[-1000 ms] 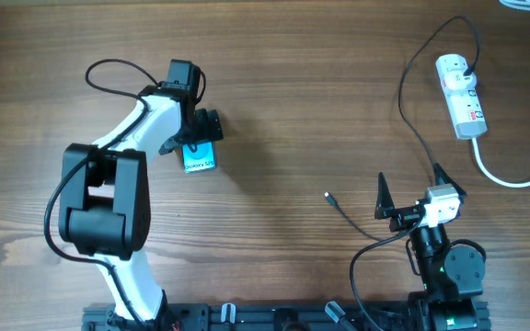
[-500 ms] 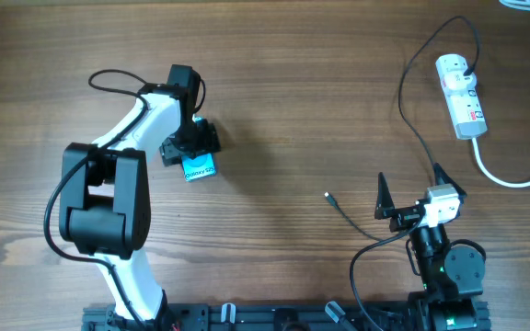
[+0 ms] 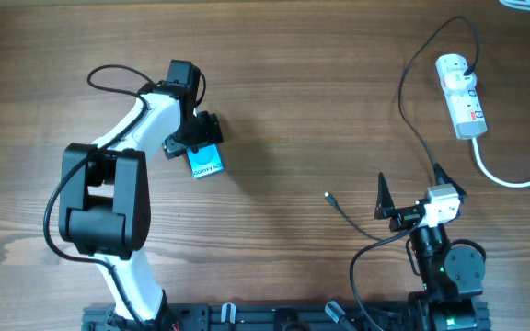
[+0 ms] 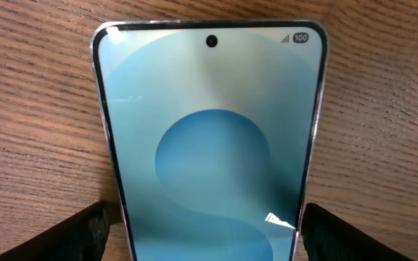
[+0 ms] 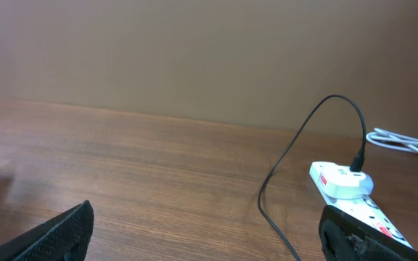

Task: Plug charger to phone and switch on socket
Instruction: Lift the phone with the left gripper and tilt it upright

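The phone (image 3: 206, 163) lies flat on the wooden table, its teal-and-blue screen up. My left gripper (image 3: 194, 140) is shut on its lower end; in the left wrist view the phone (image 4: 209, 123) fills the frame, with the left gripper's (image 4: 205, 233) black fingers at both of its edges. The charger (image 3: 410, 119), a thin black cable, runs from its plug in the socket (image 3: 461, 108) at the far right down to a loose connector tip (image 3: 328, 195) on the table. My right gripper (image 3: 412, 191) is open and empty, right of that tip. The right wrist view shows the right gripper (image 5: 209, 233), the socket (image 5: 343, 187) and the charger (image 5: 281, 167).
A thick white cord (image 3: 515, 179) loops from the socket toward the right table edge; it also shows in the right wrist view (image 5: 405, 141). The charger's slack curls past my right arm's base (image 3: 444, 267). A plain wall stands behind the table.
My left gripper has shifted and turned the phone: it slid a little toward the front, then to the right, now angled differently. The right arm, charger and socket have not moved.
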Motion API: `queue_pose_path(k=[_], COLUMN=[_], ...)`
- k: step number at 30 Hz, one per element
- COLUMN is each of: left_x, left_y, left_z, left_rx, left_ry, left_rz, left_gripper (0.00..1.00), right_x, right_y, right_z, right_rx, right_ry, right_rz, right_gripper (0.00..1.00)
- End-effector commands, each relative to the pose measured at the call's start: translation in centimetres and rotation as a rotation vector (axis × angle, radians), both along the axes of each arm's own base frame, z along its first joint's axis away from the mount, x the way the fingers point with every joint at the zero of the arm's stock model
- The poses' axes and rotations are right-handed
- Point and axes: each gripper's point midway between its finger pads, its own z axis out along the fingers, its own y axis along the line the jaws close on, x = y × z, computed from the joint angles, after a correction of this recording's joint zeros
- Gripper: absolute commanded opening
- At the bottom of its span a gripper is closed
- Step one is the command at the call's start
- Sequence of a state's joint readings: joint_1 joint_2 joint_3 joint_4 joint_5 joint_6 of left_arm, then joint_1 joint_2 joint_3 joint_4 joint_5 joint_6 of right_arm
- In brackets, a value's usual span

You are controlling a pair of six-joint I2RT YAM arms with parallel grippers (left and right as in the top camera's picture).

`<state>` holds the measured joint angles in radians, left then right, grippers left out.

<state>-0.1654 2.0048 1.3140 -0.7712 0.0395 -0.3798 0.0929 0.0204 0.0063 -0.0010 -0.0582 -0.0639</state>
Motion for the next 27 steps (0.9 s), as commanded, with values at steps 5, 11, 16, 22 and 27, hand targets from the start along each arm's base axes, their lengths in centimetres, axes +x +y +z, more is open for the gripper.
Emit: queue_pose_path(k=[5, 11, 16, 22, 27], left_x=[-0.8, -2.9, -6.2, -5.1, -1.9], left_y=[-0.6, -0.2, 1.6, 3.0, 2.4], left_z=[-2.8, -2.8, -2.6, -2.6, -2.8], left_rx=[-0.03, -0.017, 0.078, 0.162, 0.138], left_ry=[0.047, 0.136, 0.263, 0.213, 0.081], left_rz=[-0.006, 0.022, 0.023, 0.022, 0.026], left_gripper=[0.95, 0.83, 0.8, 0.89, 0.94], right_x=[0.0, 0.0, 0.0, 0.0, 0.0], right_y=[-0.4, -0.4, -0.4, -0.4, -0.4], right_z=[0.1, 0.1, 0.1, 0.1, 0.1], right_rx=[0.012, 0.012, 0.012, 0.012, 0.012], right_ry=[-0.003, -0.003, -0.003, -0.003, -0.003], right_rz=[-0.02, -0.02, -0.02, -0.02, -0.02], right_gripper=[1.0, 1.0, 1.0, 1.0, 1.0])
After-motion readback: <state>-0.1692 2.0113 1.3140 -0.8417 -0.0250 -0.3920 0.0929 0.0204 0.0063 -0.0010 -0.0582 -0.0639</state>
